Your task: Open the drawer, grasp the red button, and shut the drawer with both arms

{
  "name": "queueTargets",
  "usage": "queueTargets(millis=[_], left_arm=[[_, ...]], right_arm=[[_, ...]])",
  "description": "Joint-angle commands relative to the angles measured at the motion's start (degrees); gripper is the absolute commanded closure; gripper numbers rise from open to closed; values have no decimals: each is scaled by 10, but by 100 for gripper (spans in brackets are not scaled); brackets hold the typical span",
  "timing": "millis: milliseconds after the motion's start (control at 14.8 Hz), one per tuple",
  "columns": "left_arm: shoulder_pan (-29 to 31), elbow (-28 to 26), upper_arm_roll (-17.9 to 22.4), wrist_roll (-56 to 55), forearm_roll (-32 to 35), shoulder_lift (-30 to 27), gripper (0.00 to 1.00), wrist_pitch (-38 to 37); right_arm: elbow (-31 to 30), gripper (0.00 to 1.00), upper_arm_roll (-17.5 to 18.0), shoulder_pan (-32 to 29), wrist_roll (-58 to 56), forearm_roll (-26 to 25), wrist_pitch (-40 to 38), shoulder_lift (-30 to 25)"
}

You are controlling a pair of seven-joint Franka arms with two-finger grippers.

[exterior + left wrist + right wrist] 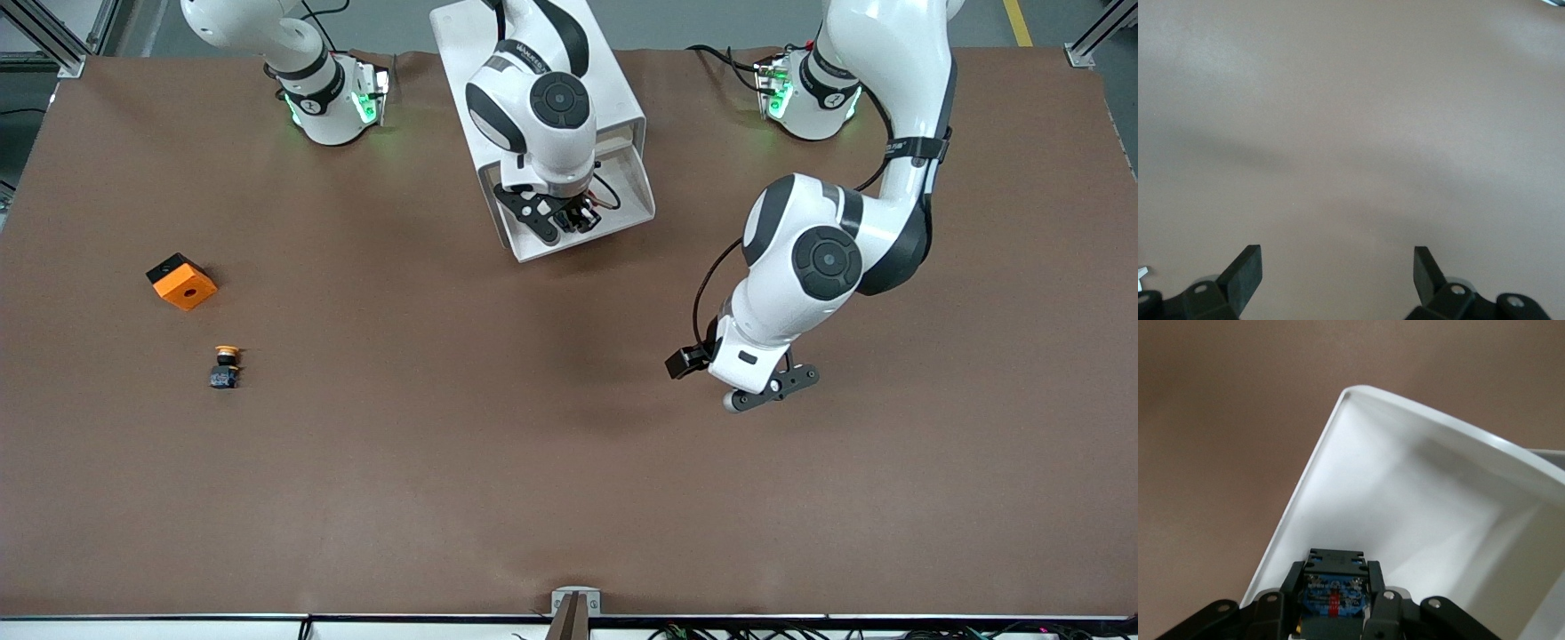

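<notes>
The white drawer [533,249] stands pulled out of the white cabinet [613,80], toward the front camera. My right gripper [573,216] hangs over the open drawer and is shut on the button. In the right wrist view the button's black and blue body [1333,590] sits between the fingers [1377,577], above the drawer's white inside [1405,493]; its cap is hidden. My left gripper [772,391] is open and empty over bare table toward the left arm's end. The left wrist view shows its gripper [1337,260] over plain brown table.
An orange cube with a hole [182,281] and a small yellow-orange-capped button [227,366] lie toward the right arm's end of the table, the button nearer to the front camera. The brown table [498,462] is wide.
</notes>
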Motion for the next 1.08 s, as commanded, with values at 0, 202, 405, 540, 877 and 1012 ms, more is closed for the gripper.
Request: queueTargets(millis=[0,202,405,540,877,1012], left_arm=[[-21,-14,-5,-2,13,-16,0,-7],[-49,-62,-5,-2,13,-28,0,11],[-93,-107,-5,-2,13,-25,0,59],[-117,-110,-7,-4,12,-17,0,60],[-127,-149,-60,-56,5,-17,0,58],[-127,-164,-83,-61,5,-30,0,39]], right_arm=[[61,67,-4,-23,-3,4,-70,4],[112,67,-3,-63,-57,9,-141,4],[141,67,-4,-115,-145,9,-205,3],[141,67,-4,-164,-249,8,-236,-2],[136,67,-5,-317,-585,0,-262,-2],[133,67,-5,-368,-703,-27,-240,5]])
